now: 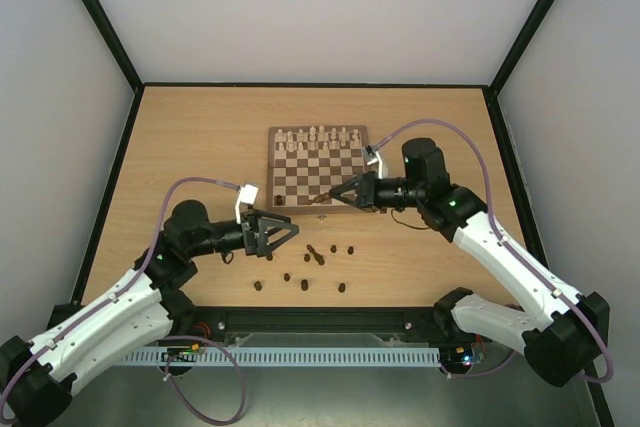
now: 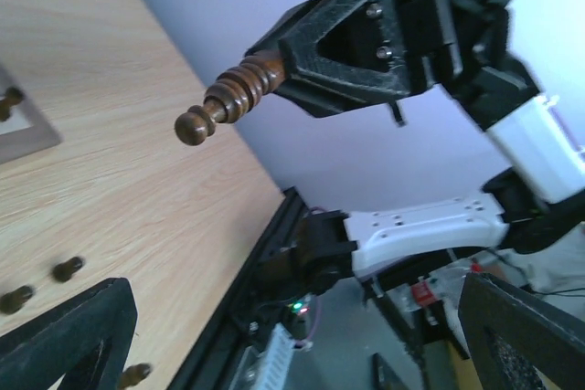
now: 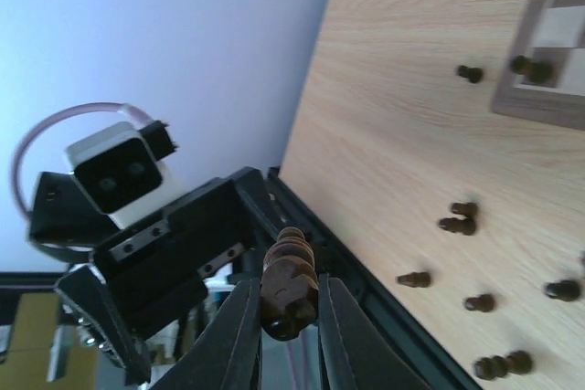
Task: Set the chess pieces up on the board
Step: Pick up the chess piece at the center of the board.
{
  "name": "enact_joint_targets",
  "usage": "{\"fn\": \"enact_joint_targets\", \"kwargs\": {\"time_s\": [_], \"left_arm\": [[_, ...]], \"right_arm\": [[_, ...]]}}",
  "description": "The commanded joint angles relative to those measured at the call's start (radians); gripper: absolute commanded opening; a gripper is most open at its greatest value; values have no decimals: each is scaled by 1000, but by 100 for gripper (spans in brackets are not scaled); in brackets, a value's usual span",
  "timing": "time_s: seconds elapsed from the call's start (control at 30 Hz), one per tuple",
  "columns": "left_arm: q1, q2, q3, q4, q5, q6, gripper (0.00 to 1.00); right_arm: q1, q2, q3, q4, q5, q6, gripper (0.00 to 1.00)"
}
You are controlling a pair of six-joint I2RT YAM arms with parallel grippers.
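The board (image 1: pixel 318 172) lies at the table's middle, with cream-white pieces along its far rows. Several dark chess pieces (image 1: pixel 318 258) lie scattered on the table in front of it. My right gripper (image 1: pixel 335 194) hovers at the board's near edge, shut on one dark piece (image 3: pixel 290 273) held sideways between its fingers. In the left wrist view that piece (image 2: pixel 228 102) sticks out of the right gripper, head pointing left. My left gripper (image 1: pixel 290 232) stands wide open and holds nothing, just left of the scattered pieces; its fingers (image 2: pixel 64 335) frame the lower corners of its own view.
Loose dark pieces (image 3: pixel 457 218) lie between the board's corner (image 3: pixel 548 52) and the black rail (image 2: pixel 247 299) at the table's near edge. One dark piece (image 3: pixel 530 68) sits on the board's near-left corner square. Black-framed walls enclose the table.
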Motion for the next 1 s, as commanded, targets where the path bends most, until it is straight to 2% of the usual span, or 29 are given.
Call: {"fn": "enact_joint_targets", "kwargs": {"time_s": [0.0,0.23,0.63,0.73,0.97], "left_arm": [[4,-30,-34,197,53,-128,99],[6,-10,-69,305,22,-204,94],[13,132,-69,482,31,-318,66],[14,135,-73,495,26,-331,62],[17,127,-71,485,19,-341,44]], "right_arm": [[3,-12,-16,177,-151,126,13],[22,-26,-31,237,-167,176,13],[52,-57,-65,228,-167,176,14],[62,-65,-70,217,-160,169,13],[65,-78,-96,216,-153,168,13]]}}
